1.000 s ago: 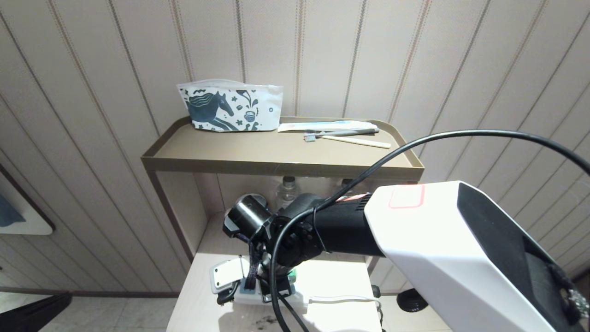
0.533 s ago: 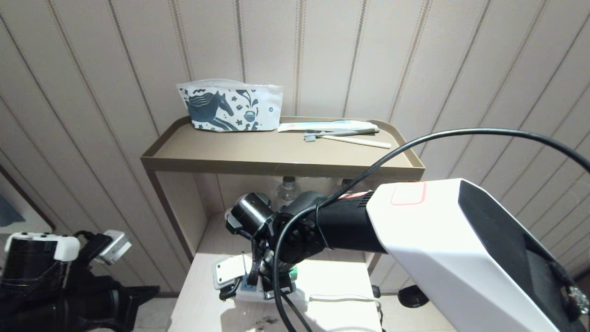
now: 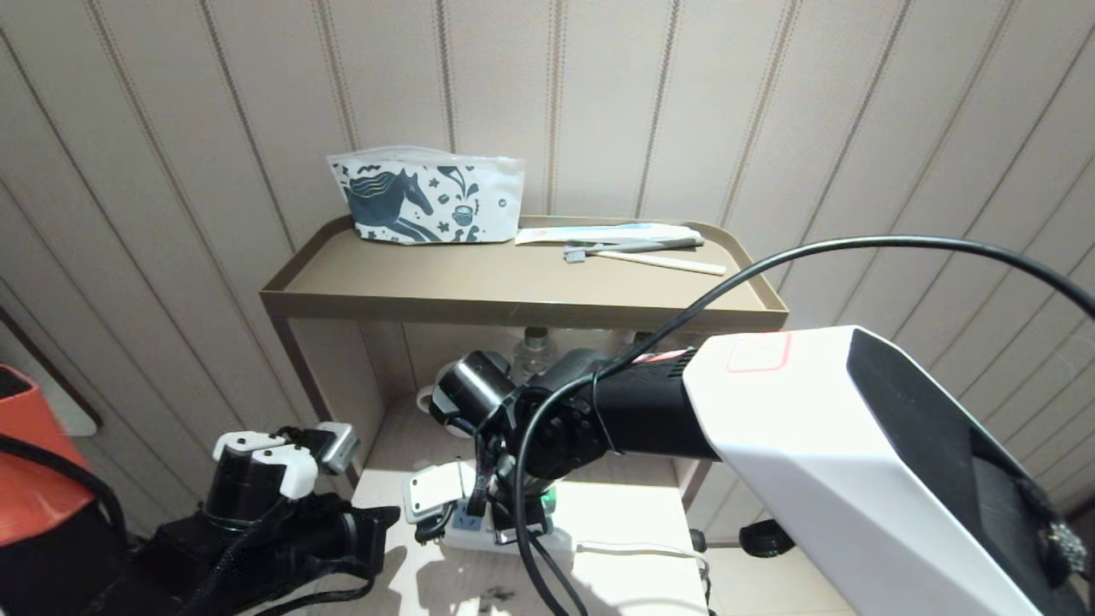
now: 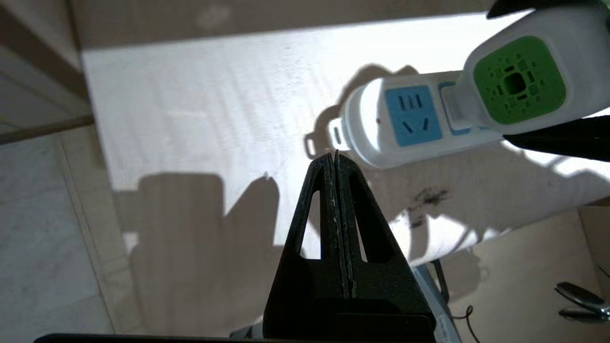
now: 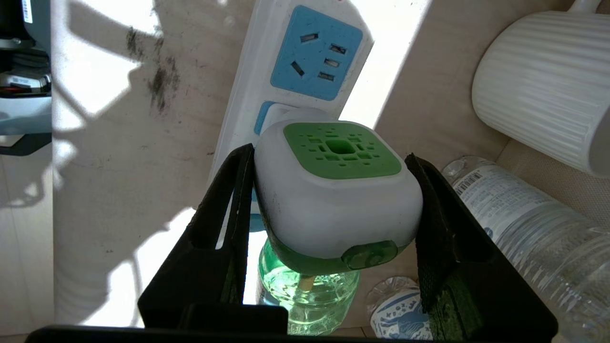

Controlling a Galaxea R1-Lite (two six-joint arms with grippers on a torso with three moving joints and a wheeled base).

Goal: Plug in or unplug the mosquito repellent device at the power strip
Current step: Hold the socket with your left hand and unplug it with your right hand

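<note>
In the head view your right arm hides part of the power strip (image 3: 479,535). In the left wrist view the left gripper (image 4: 336,159), jaws pressed together and empty, hovers near the strip's end. In the right wrist view the right gripper (image 5: 329,190) clamps the mosquito repellent device (image 5: 336,190), plugged in; pulling may lift the unheld strip.

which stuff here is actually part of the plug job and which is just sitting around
Part of the job:
mosquito repellent device, clamped in the right pincer
power strip
left pincer, shut, near the strip's end

Just lying about:
horse-print pouch
toothbrush
white ribbed mug
water bottle
</note>
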